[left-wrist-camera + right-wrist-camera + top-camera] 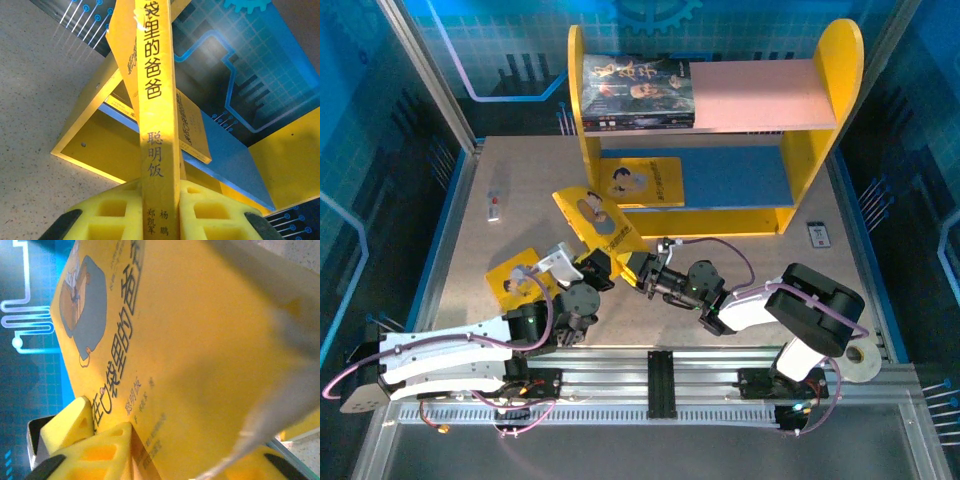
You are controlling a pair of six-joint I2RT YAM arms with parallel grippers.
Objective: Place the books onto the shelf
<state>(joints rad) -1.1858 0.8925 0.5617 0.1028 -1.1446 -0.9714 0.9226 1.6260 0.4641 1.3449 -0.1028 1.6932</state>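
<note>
A yellow book (595, 218) is held tilted in the air in front of the shelf (810, 150). My left gripper (592, 268) is shut on its spine (157, 100), with yellow pads on both sides. My right gripper (628, 262) is closing on the same book's lower corner. One of its fingers (100, 450) presses on the cover (200, 340); the other is hidden behind the book. A dark book (640, 92) lies on the pink upper board. A second yellow book (642, 182) rests on the blue lower board. A third yellow one (515, 278) lies flat under my left arm.
A small white device (495, 205) lies at the left of the table. A small dark card-like item (818, 234) sits right of the shelf. A roll of tape (863, 362) lies flat near the right arm's base. Blue walls close in the table on three sides.
</note>
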